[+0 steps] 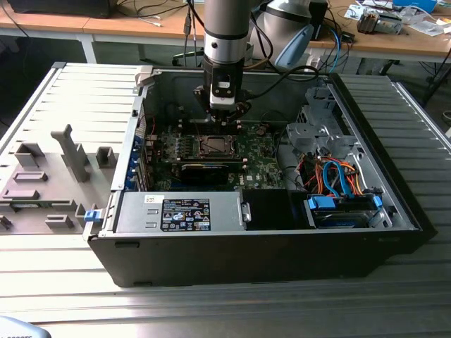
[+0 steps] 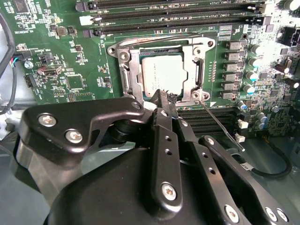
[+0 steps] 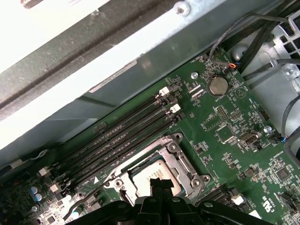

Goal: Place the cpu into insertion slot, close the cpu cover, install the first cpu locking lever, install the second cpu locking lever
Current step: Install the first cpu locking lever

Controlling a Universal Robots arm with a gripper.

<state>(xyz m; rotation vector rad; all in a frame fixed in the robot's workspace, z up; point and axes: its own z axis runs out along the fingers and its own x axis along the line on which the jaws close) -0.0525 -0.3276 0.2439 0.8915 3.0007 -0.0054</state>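
Electronics workshop or lab: an opened computer case lies on a ribbed metal bench; wooden desks with cables and parts stand beyond.

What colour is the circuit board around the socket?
Green; the circuit board shows best in the second wrist view.

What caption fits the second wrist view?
Gripper at the cpu cover closed over the cpu.

The gripper hides one edge of the cpu in both wrist views — its fingertip gap is too small to judge. In the exterior view, the insertion slot is too small for detail.
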